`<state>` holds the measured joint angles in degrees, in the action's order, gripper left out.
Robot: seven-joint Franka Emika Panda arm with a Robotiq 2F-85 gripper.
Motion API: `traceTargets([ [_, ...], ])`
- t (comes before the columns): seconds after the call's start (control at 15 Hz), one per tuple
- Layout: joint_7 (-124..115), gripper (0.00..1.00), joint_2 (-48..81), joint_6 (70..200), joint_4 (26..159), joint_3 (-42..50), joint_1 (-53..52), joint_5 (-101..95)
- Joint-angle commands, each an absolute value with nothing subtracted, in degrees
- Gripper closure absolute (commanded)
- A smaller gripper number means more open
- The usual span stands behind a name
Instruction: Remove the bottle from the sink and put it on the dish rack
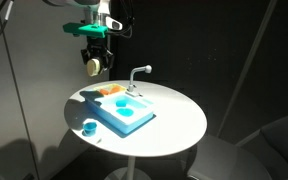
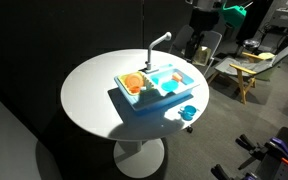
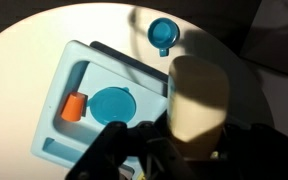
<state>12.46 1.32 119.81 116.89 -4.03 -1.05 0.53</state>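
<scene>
My gripper is shut on a pale tan bottle and holds it high above the table, up and off to one side of the sink unit. In the wrist view the bottle stands between the dark fingers. The light blue sink lies on the round white table, with a round blue basin and a pale faucet. The yellow dish rack forms one end of it and also shows in an exterior view.
A small blue round piece lies on the white table beside the sink unit; it also shows in the wrist view. Dark walls stand behind the table. A chair stands nearby on the floor.
</scene>
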Motion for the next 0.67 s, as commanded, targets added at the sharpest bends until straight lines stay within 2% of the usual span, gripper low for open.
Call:
traceTargets([
  [0.0, 11.7, 0.95, 0.0, 117.2, 115.3, -3.3, -1.4, 1.0],
  [0.53, 12.0, 0.95, 1.6, 117.5, 112.9, -2.4, -1.1, 1.1],
  [0.6, 12.4, 0.79, 0.6, 118.6, 114.9, -2.6, -1.4, 0.5],
])
